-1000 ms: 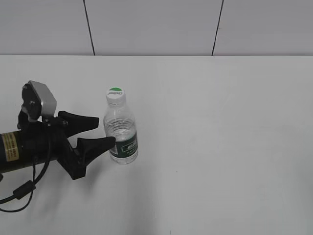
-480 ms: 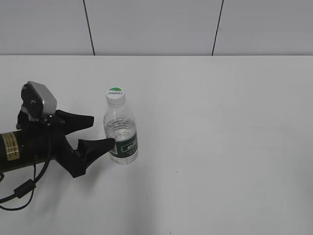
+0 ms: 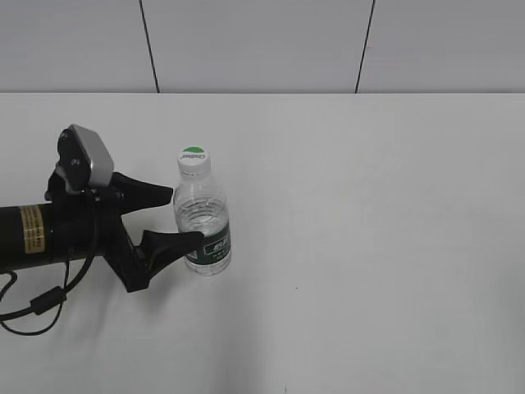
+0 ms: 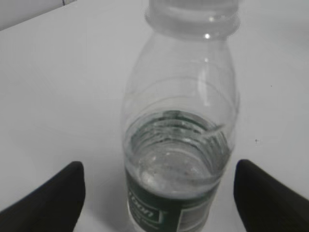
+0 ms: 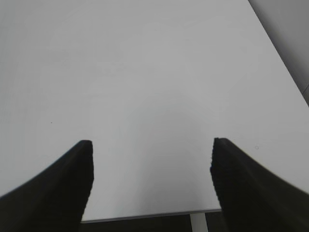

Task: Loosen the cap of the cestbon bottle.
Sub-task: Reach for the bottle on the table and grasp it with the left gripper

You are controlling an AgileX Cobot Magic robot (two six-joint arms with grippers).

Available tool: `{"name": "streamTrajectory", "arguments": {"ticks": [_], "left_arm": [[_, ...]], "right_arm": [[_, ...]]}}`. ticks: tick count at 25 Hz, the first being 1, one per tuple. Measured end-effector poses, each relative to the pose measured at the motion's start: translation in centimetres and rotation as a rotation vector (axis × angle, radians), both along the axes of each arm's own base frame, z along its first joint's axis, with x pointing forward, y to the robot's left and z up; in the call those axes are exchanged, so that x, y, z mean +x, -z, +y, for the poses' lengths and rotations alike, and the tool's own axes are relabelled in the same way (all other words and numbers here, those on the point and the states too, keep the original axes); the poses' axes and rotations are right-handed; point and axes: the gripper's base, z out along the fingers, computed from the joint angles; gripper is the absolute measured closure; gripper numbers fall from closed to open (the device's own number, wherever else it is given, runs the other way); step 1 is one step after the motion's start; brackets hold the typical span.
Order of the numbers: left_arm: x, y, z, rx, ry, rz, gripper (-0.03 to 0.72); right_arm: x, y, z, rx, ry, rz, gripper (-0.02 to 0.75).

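The cestbon bottle [image 3: 203,222] stands upright on the white table, clear and ribbed with a dark green label near its base. Its white cap [image 3: 194,158] with a green half-circle sits on top. My left gripper [image 3: 182,217] is open, its black fingers on either side of the bottle's lower body, not pressing it. In the left wrist view the bottle [image 4: 181,145] fills the middle between the two fingertips of that gripper [image 4: 159,181]; the cap [image 4: 193,5] shows only at the top edge. My right gripper [image 5: 151,164] is open and empty over bare table, out of the exterior view.
The white table [image 3: 369,246] stretches wide to the right of the bottle. A grey panelled wall [image 3: 262,45] stands behind it. The right wrist view shows the table's edge [image 5: 149,215] just under the right gripper.
My left arm has moved right toward the bottle, so its open fingers now flank the bottle's lower body. The bottle has not moved.
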Motion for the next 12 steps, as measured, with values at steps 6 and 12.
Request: {"name": "streamTrajectory", "arguments": {"ticks": [6, 12], "left_arm": [[1.6, 0.9, -1.0, -0.047, 0.101, 0.051, 0.125], [3.6, 2.7, -1.9, -0.093, 0.183, 0.086, 0.137]], "right_arm": [[0.0, 0.0, 0.0, 0.000, 0.000, 0.000, 0.155], [0.0, 0.0, 0.0, 0.000, 0.000, 0.000, 0.155]]}}
